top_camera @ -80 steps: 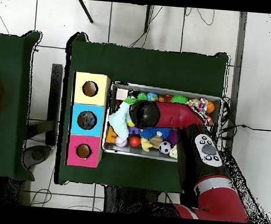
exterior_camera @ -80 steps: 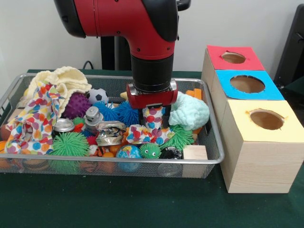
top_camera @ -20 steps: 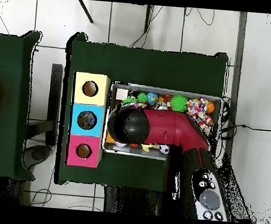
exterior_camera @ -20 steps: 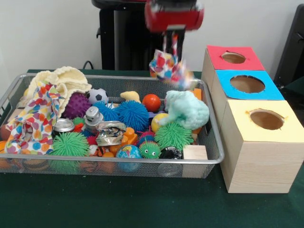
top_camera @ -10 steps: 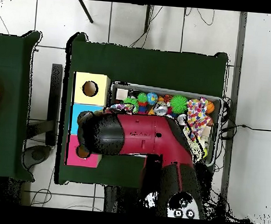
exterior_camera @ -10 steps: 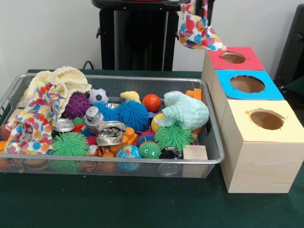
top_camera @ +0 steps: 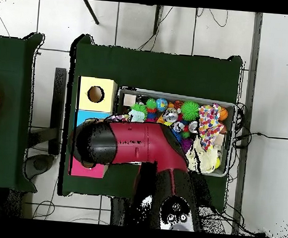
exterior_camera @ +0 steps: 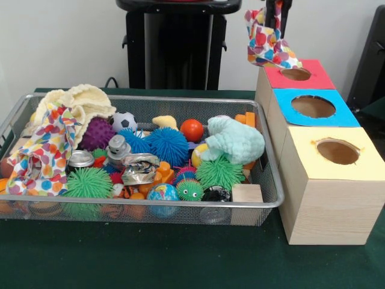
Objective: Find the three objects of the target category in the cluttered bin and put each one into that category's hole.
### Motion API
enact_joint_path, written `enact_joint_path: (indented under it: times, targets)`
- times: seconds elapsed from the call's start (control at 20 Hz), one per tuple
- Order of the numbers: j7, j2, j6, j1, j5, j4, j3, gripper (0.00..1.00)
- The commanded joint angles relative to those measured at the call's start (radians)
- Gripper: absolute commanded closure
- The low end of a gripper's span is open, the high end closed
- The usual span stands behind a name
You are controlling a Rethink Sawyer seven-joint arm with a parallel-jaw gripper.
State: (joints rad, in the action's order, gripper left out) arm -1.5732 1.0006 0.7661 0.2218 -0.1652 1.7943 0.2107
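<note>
At the top edge of the front view my gripper (exterior_camera: 274, 11) is shut on a polka-dot cloth (exterior_camera: 267, 43). The cloth hangs just above the left rim of the red-topped box (exterior_camera: 299, 73), close to its round hole. Three wooden boxes stand in a row: red, blue (exterior_camera: 313, 106) and yellow (exterior_camera: 337, 151). In the wire bin (exterior_camera: 150, 205) lie another polka-dot cloth (exterior_camera: 42, 150), a cream knitted cloth (exterior_camera: 78, 99) and a mint fluffy cloth (exterior_camera: 234, 139). In the overhead view the red arm (top_camera: 132, 144) covers the red and blue boxes and hides the gripper.
The bin also holds spiky rubber balls, a small football (exterior_camera: 124, 121), an orange ball (exterior_camera: 192, 129), crushed cans (exterior_camera: 139, 168) and a wooden block (exterior_camera: 246, 194). The yellow box (top_camera: 87, 85) shows beside the bin rim (top_camera: 173, 94) from above. A black stand (exterior_camera: 174, 45) rises behind the bin.
The gripper has lifted the polka-dot cloth out of the bin and carried it to the right in the front view, to just over the red box.
</note>
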Motion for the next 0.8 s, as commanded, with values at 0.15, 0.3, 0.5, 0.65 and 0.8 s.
enact_joint_path:
  times: [0.15, 0.3, 0.5, 0.65, 0.8]
  targets:
    - [-0.233, -0.092, -0.011, -0.031, 0.025, 0.015, -0.047, 1.0]
    - [-0.229, -0.111, -0.002, -0.035, 0.038, -0.004, -0.048, 1.0]
    - [-0.228, -0.128, -0.009, -0.052, 0.046, -0.031, -0.051, 1.0]
    - [-0.232, -0.147, 0.012, -0.074, 0.053, -0.06, -0.057, 1.0]
    - [-0.234, -0.177, 0.027, -0.1, 0.05, -0.112, -0.063, 1.0]
